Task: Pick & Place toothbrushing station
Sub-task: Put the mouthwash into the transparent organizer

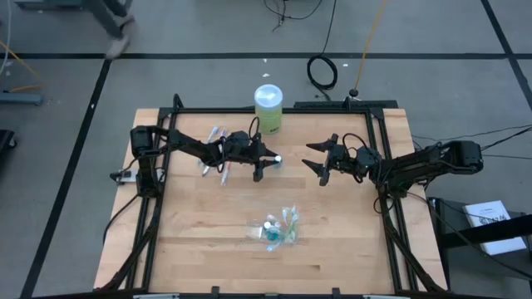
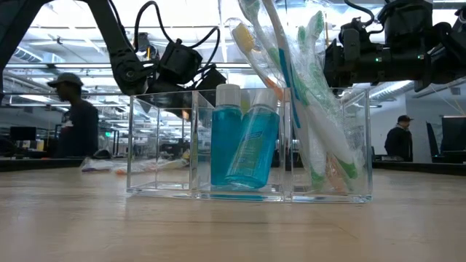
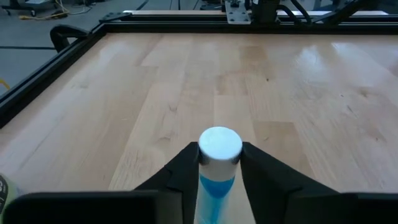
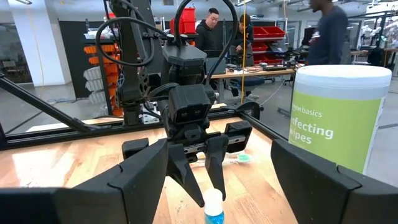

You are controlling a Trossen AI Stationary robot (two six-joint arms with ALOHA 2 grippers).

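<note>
- Table point(image 1: 208, 249): wipes tub point(image 1: 268, 109) at its far edge.
- Organizer point(image 2: 247, 145) near the front: two blue bottles point(image 2: 245, 145), toothbrushes point(image 2: 313, 109) inside.
- Right gripper point(image 1: 320, 163): wide open, empty, mid-table.
- Left gripper point(image 1: 264, 164): fingers point(image 3: 186, 168) pinch a white-capped blue tube point(image 3: 219, 163) above the table's middle.

Two arms point(image 1: 199, 148), three blue tubes point(image 2: 226, 138), one wipes canister point(image 1: 268, 108).

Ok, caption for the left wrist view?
Left tool closing around a white-capped blue tube above the wooden table.
</note>
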